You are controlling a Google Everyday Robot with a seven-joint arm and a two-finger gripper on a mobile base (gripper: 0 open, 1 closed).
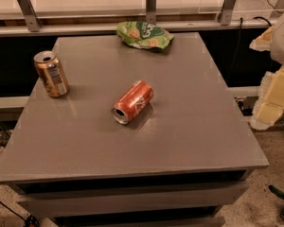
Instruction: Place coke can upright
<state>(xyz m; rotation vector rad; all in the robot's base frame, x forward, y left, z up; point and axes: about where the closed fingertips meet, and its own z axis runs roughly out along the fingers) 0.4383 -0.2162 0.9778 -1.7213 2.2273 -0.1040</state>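
The coke can (132, 102) is red with white script and lies on its side near the middle of the grey table (189, 131). Its silver top points toward the front left. My gripper (270, 100) shows as pale yellow-white parts at the right edge of the view. It is beyond the table's right side, well apart from the can, and nothing is seen in it.
A gold-brown can (51, 73) stands upright near the table's left edge. A crumpled green chip bag (145, 35) lies at the back edge. A railing with metal posts runs behind the table. Cables lie on the floor at the right.
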